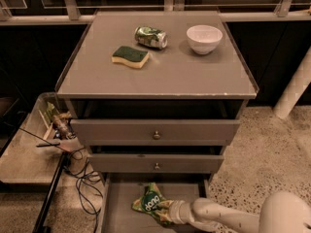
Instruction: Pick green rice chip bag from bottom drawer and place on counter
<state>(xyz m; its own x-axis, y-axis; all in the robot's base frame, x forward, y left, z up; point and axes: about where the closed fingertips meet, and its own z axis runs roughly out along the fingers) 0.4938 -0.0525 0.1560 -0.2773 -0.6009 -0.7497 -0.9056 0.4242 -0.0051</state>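
The green rice chip bag lies crumpled on the floor of the open bottom drawer, its dark round logo facing up. My gripper reaches in from the lower right on a white arm. Its tip is right against the bag's lower right end, low inside the drawer, and the bag hides part of it. The counter is the flat grey top of the cabinet above.
On the counter stand a green-and-yellow sponge, a green can on its side and a white bowl. Two upper drawers with knobs are pulled slightly out above the gripper. A side tray with tools and cables is on the left.
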